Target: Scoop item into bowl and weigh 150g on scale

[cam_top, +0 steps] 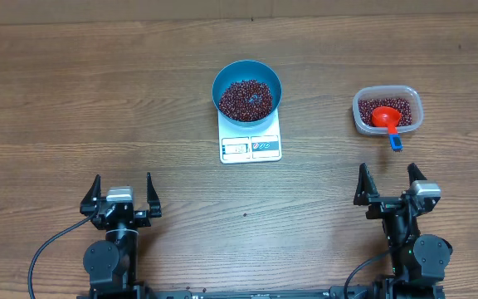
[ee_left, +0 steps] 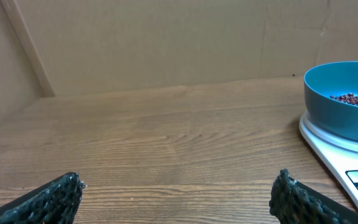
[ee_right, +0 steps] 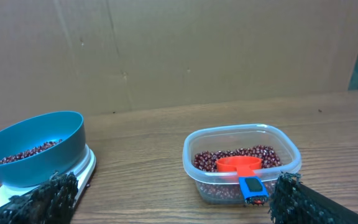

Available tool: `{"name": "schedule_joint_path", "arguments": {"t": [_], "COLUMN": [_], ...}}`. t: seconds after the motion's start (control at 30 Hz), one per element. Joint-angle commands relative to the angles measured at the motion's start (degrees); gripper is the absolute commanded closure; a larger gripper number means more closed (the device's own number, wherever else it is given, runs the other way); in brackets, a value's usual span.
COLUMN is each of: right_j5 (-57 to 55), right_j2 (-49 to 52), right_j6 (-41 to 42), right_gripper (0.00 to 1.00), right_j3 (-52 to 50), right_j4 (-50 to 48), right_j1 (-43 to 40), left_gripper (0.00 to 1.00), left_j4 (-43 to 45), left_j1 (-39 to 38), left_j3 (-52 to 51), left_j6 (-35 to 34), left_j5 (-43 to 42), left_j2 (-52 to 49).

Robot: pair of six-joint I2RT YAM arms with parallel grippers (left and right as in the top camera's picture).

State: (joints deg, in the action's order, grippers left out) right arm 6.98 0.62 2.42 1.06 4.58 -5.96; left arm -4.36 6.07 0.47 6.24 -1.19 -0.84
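The blue bowl (cam_top: 274, 76) sits on the white kitchen scale (cam_top: 251, 148) near the middle of the wooden surface (cam_top: 98, 100), toward the far side. It covers the back of the scale, so only the front edge with the display window and printed buttons shows. A loose layer of small dark red beans (cam_top: 246, 100) covers the bottom of the bowl, well below the rim. Off to the right, well apart from the scale, stands a clear plastic tub (cam_top: 356, 112) with more of the same beans inside. An orange-red scoop (cam_top: 384, 116) lies in the tub on top of them, and the blue tip of its handle pokes over the near wall. At the near edge, the left pincer (cam_top: 123, 181) is spread wide and holds nothing, with bare wood between its fingers. It sits left of the scale and well short of it. The right pincer (cam_top: 387, 170) is also released and empty. It sits just in front of the tub, facing it without touching. A brown cardboard wall (ee_right: 229, 50) stands behind the surface.
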Motion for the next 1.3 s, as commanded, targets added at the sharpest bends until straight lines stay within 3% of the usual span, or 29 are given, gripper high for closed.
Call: {"name": "schedule_joint_path", "arguments": {"t": [0.0, 1.27], "right_j5": [-2.56, -3.30], "right_j2": [-0.50, -0.50], "right_j6": [3.02, 5.25], "right_gripper": [0.00, 0.00], "right_j3": [-0.61, -0.59], "right_j4": [0.15, 0.04], "right_j1": [0.33, 0.33], "left_gripper": [0.01, 0.01], "left_j4": [-0.11, -0.11], "left_j1": [0.39, 0.39], "left_j3": [-0.22, -0.22], "left_j6": [1.07, 1.07], "left_j5": [0.48, 0.48], "left_j2": [0.63, 0.63]}}
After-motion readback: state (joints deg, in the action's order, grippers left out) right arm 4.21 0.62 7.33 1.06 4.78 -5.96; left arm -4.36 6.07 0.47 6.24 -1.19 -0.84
